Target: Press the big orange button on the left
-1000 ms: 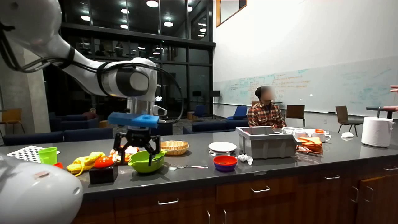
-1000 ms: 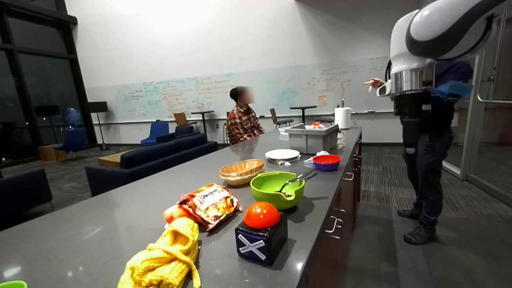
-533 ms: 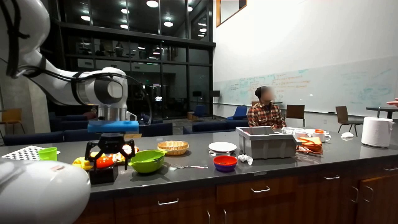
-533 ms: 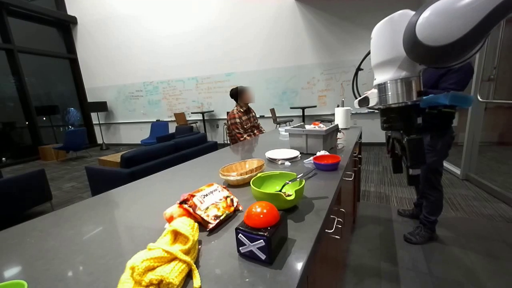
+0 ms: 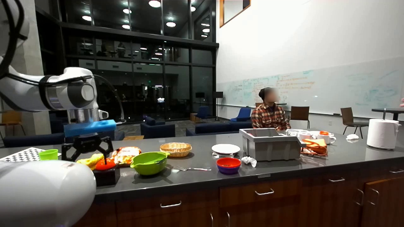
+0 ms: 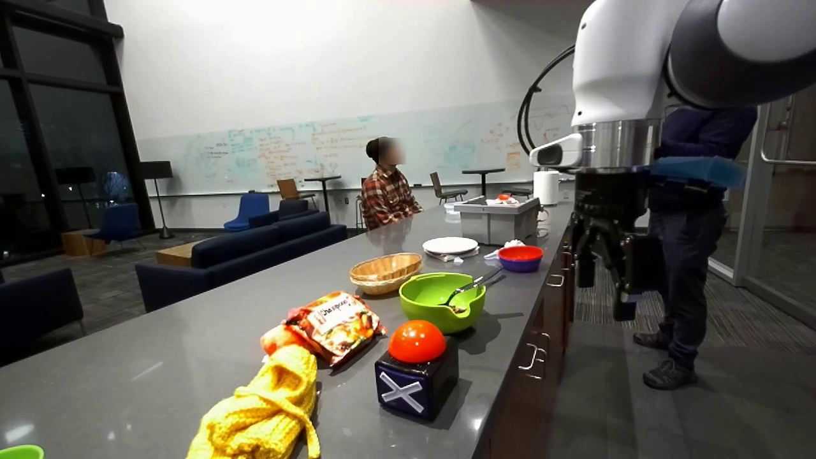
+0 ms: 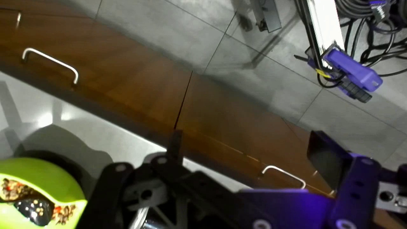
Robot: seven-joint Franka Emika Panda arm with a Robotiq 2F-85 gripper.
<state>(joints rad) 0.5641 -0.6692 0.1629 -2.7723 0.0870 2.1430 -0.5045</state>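
Observation:
The big orange button (image 5: pixel 105 164) is a dome on a black box. It also shows in an exterior view (image 6: pixel 417 342), near the counter's front edge, with a white X on the box. It is out of the wrist view. My gripper (image 5: pixel 85 157) has its fingers wide apart with nothing between them. In an exterior view (image 6: pixel 605 293) it hangs beyond the counter's front edge, apart from the button and higher. One finger overlaps the button in an exterior view, but they are not touching. In the wrist view the gripper (image 7: pixel 249 149) is over the drawer fronts.
A green bowl (image 6: pixel 440 312) with a spoon stands beside the button box. A food packet (image 6: pixel 338 325) and a yellow knitted bag (image 6: pixel 261 408) lie behind it. A wicker basket (image 6: pixel 386 274), grey bin (image 6: pixel 500 220) and red bowl (image 6: pixel 521 255) stand farther along. A person stands behind the gripper.
The arm has moved along the counter from by the green bowl to near the button, going left in an exterior view. The gripper has stayed open. The button and other objects have not moved.

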